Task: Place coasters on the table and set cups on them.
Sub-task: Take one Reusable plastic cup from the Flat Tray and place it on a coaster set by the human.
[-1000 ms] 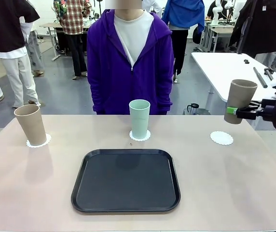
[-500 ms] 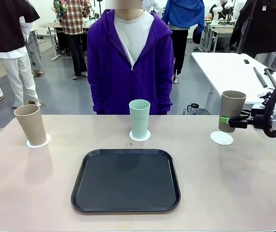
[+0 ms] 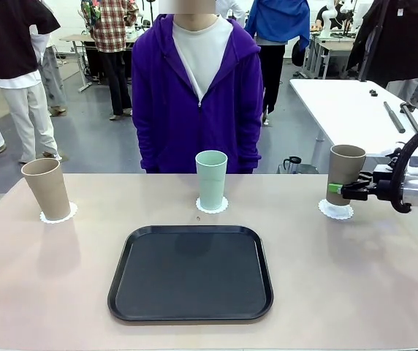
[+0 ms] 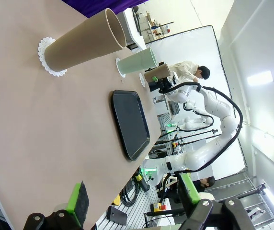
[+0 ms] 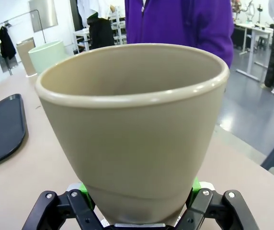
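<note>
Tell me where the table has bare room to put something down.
The table is bare left and right of the black tray, and the tray is bare too. The far edge is crowded: three cups on doilies, the right end effector gripping one.

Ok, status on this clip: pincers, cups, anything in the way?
Right pincer shut on third cup, over last coaster. Left pincer open, empty. Nothing in the way.

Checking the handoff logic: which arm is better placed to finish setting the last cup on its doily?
The right. Its gripper already grips the brown cup directly over the doily, while the left gripper hangs open near the table's opposite side.
</note>
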